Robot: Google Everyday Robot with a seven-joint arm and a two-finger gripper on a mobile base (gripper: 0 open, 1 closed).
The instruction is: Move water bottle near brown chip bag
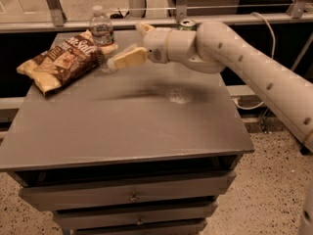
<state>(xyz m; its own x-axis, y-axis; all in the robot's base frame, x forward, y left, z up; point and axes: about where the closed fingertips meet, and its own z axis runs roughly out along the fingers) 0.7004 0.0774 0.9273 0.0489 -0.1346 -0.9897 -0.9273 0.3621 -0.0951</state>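
Observation:
The water bottle (101, 32), clear with a white cap, stands upright at the table's back left. It touches the right end of the brown chip bag (62, 61), which lies flat with pale yellow ends. My gripper (124, 46) is just right of the bottle, open and holding nothing. Its near finger (128, 58) points toward the bottle's base, and its far finger (142, 28) is behind. The bottle stands outside the fingers.
A green soda can (186, 23) stands at the table's back edge, partly hidden behind my arm (230, 53). The grey table (146, 126) has drawers (132, 196) below. A metal railing (54, 4) runs behind the table.

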